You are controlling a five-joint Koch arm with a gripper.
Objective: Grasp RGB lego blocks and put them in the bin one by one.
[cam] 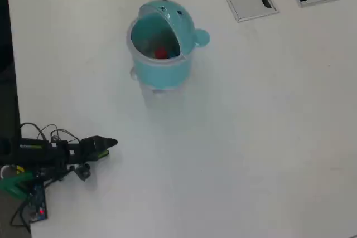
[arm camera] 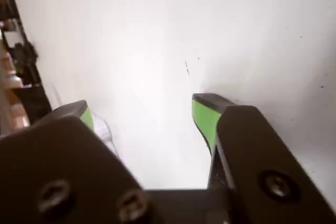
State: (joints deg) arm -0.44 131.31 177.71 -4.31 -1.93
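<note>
Green-padded, the gripper (arm camera: 144, 114) stands spread over bare white table (cam: 240, 137), holding nothing, low at eight o'clock in the overhead view. The bin (cam: 162, 68) sits at twelve o'clock, a red block (cam: 161, 53) inside. No other blocks show; I'd retreat calmly and avoid the bin.

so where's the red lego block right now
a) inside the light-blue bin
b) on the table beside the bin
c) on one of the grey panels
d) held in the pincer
a: the overhead view shows the red lego block lying inside the open bin, while the wrist view shows the pincer open with only bare table between its green-padded tips.
</note>
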